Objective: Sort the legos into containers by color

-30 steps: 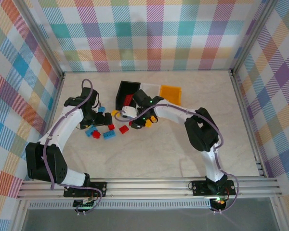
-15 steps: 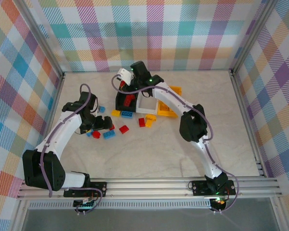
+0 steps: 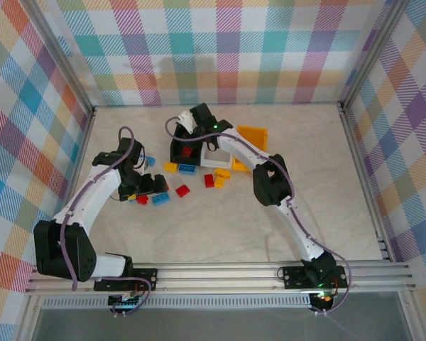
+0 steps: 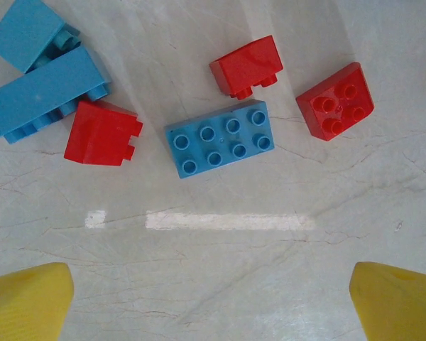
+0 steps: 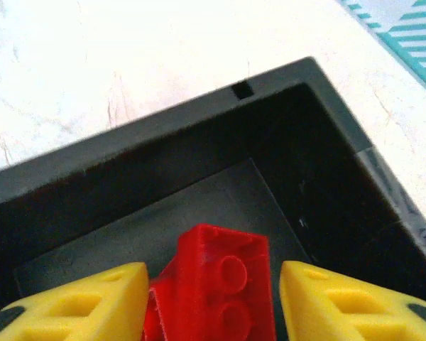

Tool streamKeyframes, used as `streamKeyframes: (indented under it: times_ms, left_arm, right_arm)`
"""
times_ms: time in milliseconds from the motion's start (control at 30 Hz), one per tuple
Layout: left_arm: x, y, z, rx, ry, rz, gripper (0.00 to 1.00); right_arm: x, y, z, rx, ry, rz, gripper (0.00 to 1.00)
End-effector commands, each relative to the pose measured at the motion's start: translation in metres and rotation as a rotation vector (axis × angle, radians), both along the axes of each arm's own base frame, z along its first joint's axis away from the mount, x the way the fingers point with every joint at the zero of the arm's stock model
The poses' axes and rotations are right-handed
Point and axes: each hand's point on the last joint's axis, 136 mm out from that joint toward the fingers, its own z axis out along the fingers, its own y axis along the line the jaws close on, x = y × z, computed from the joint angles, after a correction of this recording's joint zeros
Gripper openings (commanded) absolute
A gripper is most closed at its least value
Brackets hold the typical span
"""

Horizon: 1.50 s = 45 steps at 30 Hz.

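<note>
Right hand shifted closer over black bin | red brick between its tips, grip cannot tell | left hand apart | red deposit pending

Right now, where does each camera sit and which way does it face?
Top external: above and behind the bases, looking down at the table; both arms show.
Left wrist: faces straight down at a blue eight-stud brick; left gripper, fingertips at bottom corners.
Right wrist: looks into the black bin; right gripper flanks a red brick.
Shared: top external also shows that black bin.
</note>
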Motion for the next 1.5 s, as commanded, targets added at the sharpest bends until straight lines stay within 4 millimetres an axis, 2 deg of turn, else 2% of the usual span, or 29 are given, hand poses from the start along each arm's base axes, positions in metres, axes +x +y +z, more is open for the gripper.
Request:
streamKeyframes:
  times_ms: [0,100,233,300,333,467,700,833,967,1167,1467]
  left_arm:
    - [0.012,0.005,0.006,0.003,-0.009,0.052,1.0]
    - [0.036,0.013,0.01,0.03,-0.028,0.108,1.0]
    - [0.078,0.029,0.016,0.095,-0.061,0.134,1.0]
    - [0.097,0.04,0.011,0.133,-0.052,0.134,1.0]
    - [0.107,0.046,0.009,0.143,-0.048,0.138,1.0]
    - [0.139,0.063,-0.005,0.151,-0.022,0.157,1.0]
    - [0.187,0.064,-0.033,0.162,-0.003,0.021,1.0]
    - [0.205,0.063,-0.051,0.171,0.013,-0.064,1.0]
    - [0.215,0.06,-0.069,0.157,0.023,-0.102,1.0]
    - [0.214,0.063,-0.092,0.176,0.073,-0.117,1.0]
    - [0.22,0.065,-0.106,0.177,0.093,-0.112,0.99]
  right_arm:
    - [-0.002,0.006,0.082,0.126,-0.077,0.007,0.59]
    - [-0.018,0.001,0.109,0.169,-0.043,-0.001,0.64]
    - [-0.056,-0.008,0.137,0.222,0.032,0.009,0.65]
    - [-0.079,-0.014,0.138,0.215,0.056,0.025,0.65]
    - [-0.091,-0.018,0.145,0.219,0.055,0.031,0.66]
    - [-0.132,-0.042,0.148,0.225,0.127,0.009,0.66]
    - [-0.183,-0.082,0.15,0.284,0.22,-0.073,0.68]
    - [-0.196,-0.1,0.14,0.256,0.232,-0.101,0.69]
    - [-0.205,-0.107,0.133,0.232,0.242,-0.098,0.69]
    - [-0.207,-0.111,0.133,0.207,0.231,-0.085,0.7]
    - [-0.208,-0.109,0.128,0.19,0.245,-0.066,0.7]
